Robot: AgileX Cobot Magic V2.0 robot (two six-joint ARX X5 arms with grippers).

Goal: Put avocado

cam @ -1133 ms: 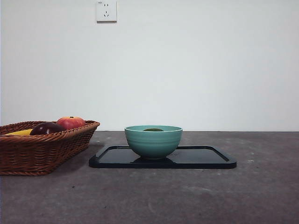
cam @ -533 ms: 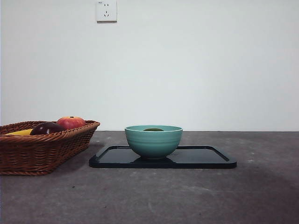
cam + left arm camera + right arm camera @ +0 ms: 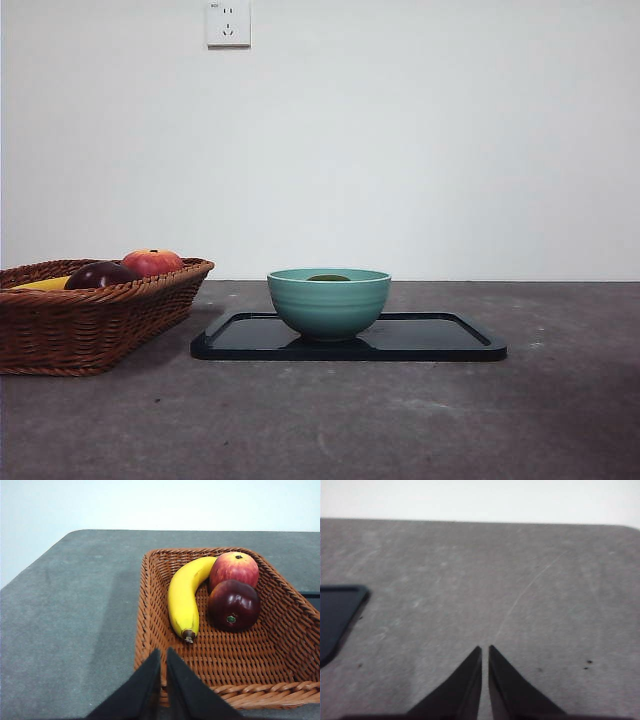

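In the front view we see a green bowl [image 3: 328, 302] standing on a black tray [image 3: 440, 342] on the grey table [image 3: 400, 420]. Just the dark green top of the avocado [image 3: 328, 278] shows above the bowl's rim, so it lies inside the bowl. To one side, apart from the tray, stands a wicker basket [image 3: 90, 325] with a red apple [image 3: 152, 262], a dark purple fruit [image 3: 98, 275] and a sliver of yellow banana [image 3: 42, 284] showing over its edge. A wall socket [image 3: 228, 23] sits high on the white wall. We see no arm here.

In the left wrist view, our left gripper [image 3: 163, 666] hangs over the near rim of the basket [image 3: 150, 630] with its jaws drawn almost together and nothing between them. Inside lie the banana [image 3: 184, 596], the apple [image 3: 234, 569] and the purple fruit [image 3: 233, 605], the two round fruits touching.

In the right wrist view, our right gripper [image 3: 485, 662] hovers over bare table [image 3: 520, 580], jaws nearly closed and empty. A corner of the tray [image 3: 337, 611] shows off to the side.
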